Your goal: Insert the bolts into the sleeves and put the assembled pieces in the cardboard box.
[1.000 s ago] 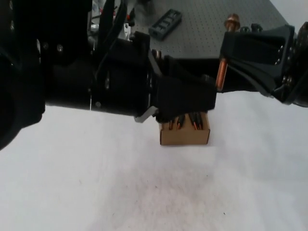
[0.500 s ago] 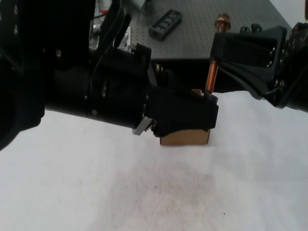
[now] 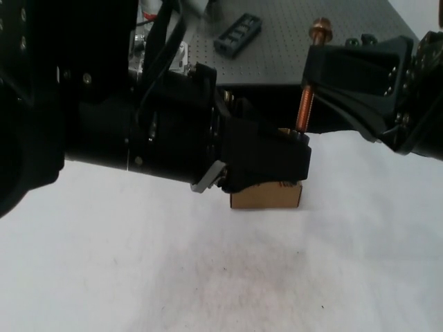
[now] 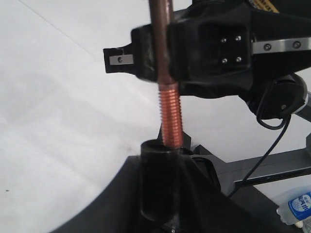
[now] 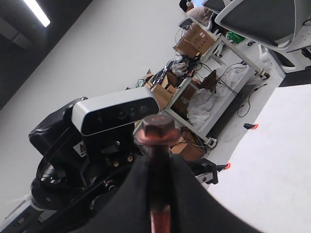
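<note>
My left gripper [image 3: 277, 160] hangs just over the cardboard box [image 3: 266, 196] and is shut on a black sleeve [image 4: 158, 179], which stands upright. A copper bolt [image 4: 165, 116] stands head up in my right gripper [image 3: 324, 77], which is shut on its shank. The bolt's threaded tip sits in the sleeve's top opening. In the high view the bolt [image 3: 304, 104] rises from the left gripper, its hex head [image 3: 320, 29] on top. From the right wrist, the bolt head [image 5: 156, 130] shows above the fingers [image 5: 121, 204]. The box's inside is hidden by the left gripper.
The box stands on a white cloth [image 3: 208, 277] with free room in front of it. Behind lies a grey perforated board [image 3: 311, 21] with a black slotted tray [image 3: 237, 33]. The left arm's bulk [image 3: 104, 117] blocks the upper left of the high view.
The right gripper has carried the bolt left and set it upright over the left gripper. The left gripper has come down over the box, covering the pieces inside. The bolt tip now meets the sleeve.
</note>
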You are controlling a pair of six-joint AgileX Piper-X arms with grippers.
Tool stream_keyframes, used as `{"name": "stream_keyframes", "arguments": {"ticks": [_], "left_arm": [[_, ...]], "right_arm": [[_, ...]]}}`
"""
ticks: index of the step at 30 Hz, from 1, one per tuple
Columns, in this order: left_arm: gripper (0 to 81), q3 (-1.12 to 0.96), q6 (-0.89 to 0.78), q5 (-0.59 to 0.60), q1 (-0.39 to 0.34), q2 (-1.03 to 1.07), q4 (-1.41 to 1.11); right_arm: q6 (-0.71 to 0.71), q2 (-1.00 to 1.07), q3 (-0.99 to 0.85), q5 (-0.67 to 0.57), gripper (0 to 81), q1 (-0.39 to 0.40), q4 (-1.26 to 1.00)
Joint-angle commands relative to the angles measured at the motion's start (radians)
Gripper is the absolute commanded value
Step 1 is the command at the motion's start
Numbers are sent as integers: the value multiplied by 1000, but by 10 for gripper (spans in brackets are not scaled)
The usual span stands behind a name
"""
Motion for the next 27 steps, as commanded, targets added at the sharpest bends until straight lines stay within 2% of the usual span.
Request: {"name": "stream_keyframes", "arguments": {"ticks": [1,22,27], "left_arm": [[6,-4,-9,-16,2,-8,-13],[6,-4,33,-16,2,-8,-28],[6,-4,35,-64,2,-8,-28]], "right_arm": [[-1,-9,-7,-5,1,1,-18],[-21,-9,-7,17,1,1,36],[-26,-9,-7,-3,1,1,36]]}}
